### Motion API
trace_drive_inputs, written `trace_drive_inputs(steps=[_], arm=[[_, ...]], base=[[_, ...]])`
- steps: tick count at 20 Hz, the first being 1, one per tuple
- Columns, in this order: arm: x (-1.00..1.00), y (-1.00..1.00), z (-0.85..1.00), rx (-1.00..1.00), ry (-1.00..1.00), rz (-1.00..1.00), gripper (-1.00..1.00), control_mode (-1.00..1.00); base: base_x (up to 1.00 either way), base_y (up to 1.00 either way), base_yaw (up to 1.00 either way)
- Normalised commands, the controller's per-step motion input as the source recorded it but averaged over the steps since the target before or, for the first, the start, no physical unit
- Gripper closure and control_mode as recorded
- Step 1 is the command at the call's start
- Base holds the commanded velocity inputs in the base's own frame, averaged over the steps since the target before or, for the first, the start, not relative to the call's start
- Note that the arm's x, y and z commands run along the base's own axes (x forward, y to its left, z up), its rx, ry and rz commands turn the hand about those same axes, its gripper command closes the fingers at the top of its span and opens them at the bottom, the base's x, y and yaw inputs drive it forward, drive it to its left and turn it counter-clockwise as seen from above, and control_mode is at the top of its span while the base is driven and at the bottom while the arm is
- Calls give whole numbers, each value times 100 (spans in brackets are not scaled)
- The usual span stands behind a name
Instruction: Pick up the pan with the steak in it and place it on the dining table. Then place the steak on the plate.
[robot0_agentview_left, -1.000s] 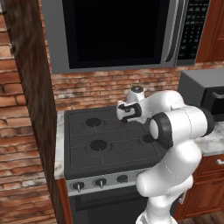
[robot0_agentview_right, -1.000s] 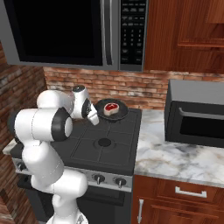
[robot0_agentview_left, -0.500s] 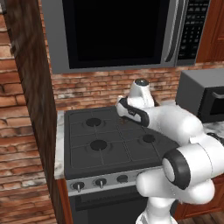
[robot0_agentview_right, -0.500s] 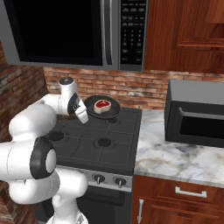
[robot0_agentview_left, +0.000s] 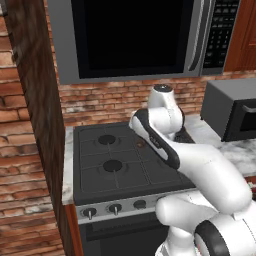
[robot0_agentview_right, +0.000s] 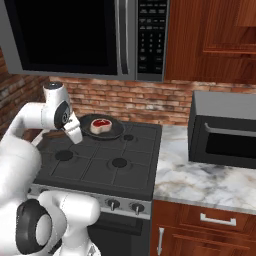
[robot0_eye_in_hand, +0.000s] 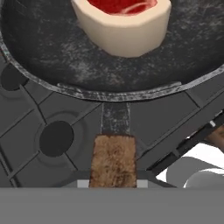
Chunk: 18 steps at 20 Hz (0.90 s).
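Observation:
The black pan (robot0_eye_in_hand: 52, 57) hangs just over the back of the stove, and my gripper (robot0_eye_in_hand: 113, 183) is shut on its brown wooden handle (robot0_eye_in_hand: 113, 159). The steak (robot0_eye_in_hand: 122, 22), red on top with a pale fat rim, lies inside the pan. From the right base view the pan (robot0_agentview_right: 105, 129) with the steak (robot0_agentview_right: 100, 125) sits over the back burners, my gripper (robot0_agentview_right: 75, 134) at its left side. In the left base view my own arm covers most of the pan (robot0_agentview_left: 183, 136). The dining table and the plate are out of view.
The black stove (robot0_agentview_right: 100, 165) lies under the pan, with a microwave (robot0_agentview_right: 75, 35) mounted above it. A dark countertop oven (robot0_agentview_right: 225, 132) stands on the marble counter (robot0_agentview_right: 200, 182) to the right. A brick wall (robot0_agentview_left: 25, 150) closes off the left side.
The pan with the steak has moved left across the back of the stove, carried by the gripper. The arm's elbow has swung down and nearer the cameras.

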Motion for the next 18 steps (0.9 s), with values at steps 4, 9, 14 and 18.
trace_drive_inputs(steps=[4,9,14,18], arm=[[-100,14,12,0,1,8,100,-100],[-100,3,0,-2,-3,8,100,-100],[-94,0,0,-11,-18,8,100,-100],[-75,-5,0,-16,-32,8,100,-100]], base=[[0,0,0],[0,0,0],[0,0,0],[0,0,0]])
